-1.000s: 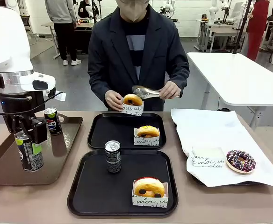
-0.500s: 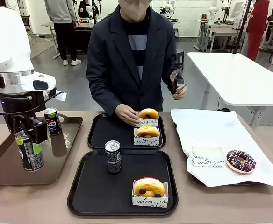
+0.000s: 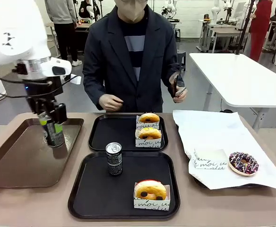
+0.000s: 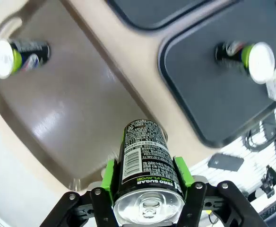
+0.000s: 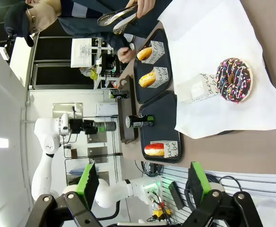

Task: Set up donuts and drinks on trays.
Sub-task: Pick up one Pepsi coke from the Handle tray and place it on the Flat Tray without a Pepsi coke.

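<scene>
Two black trays are sitting mid-tabletop (image 3: 199,210): the far tray (image 3: 112,135) is carrying two glazed donuts (image 3: 149,134), one just behind the other, and the near tray (image 3: 95,189) is carrying a grey-black can (image 3: 113,159) and a single donut (image 3: 150,190). The left gripper (image 3: 53,127) is hanging over the brown tray (image 3: 20,161), its jaws clamping a black-and-green can (image 4: 145,156) upright, while another can (image 4: 17,54) is standing on that tray. The right gripper (image 5: 143,184) is holding its jaws wide apart with nothing between them, and a sprinkled chocolate donut (image 3: 243,163) is lying on the white paper (image 3: 209,130).
</scene>
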